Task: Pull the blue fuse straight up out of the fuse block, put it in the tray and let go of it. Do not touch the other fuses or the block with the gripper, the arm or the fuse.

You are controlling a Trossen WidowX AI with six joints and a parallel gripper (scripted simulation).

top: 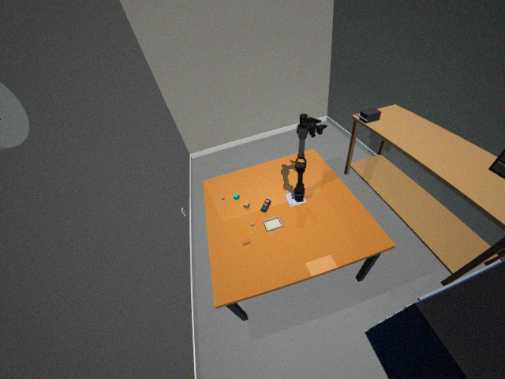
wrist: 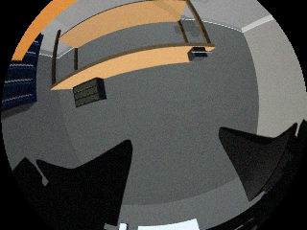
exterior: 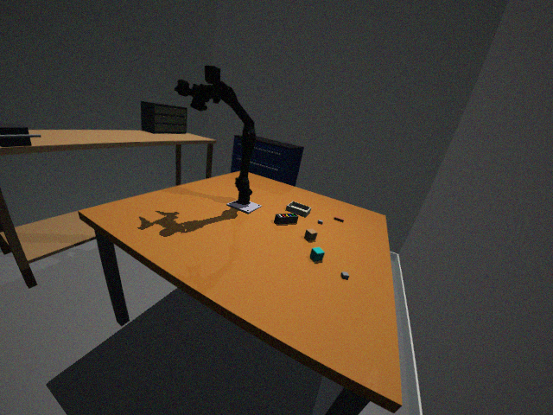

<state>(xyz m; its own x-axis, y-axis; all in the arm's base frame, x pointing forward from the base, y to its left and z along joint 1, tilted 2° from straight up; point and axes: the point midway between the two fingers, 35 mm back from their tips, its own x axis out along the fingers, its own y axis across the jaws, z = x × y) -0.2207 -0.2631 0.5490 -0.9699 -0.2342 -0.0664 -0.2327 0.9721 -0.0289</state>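
I've got the arm reared up high, pincer spread wide with nothing in it, looking out at the side shelving, well away from the work. The blue fuse sits in the fuse block on the surface, tray just beside. So nothing's begun, I'd say. Next I must swing round, descend squarely over the blue one, clear of its neighbours.

Grey walls, grey floor (dimly lit), wooden shelf bench.

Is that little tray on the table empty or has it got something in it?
Empty: the tray shows only its pale floor inside, and the coloured fuses sit in the fuse block.
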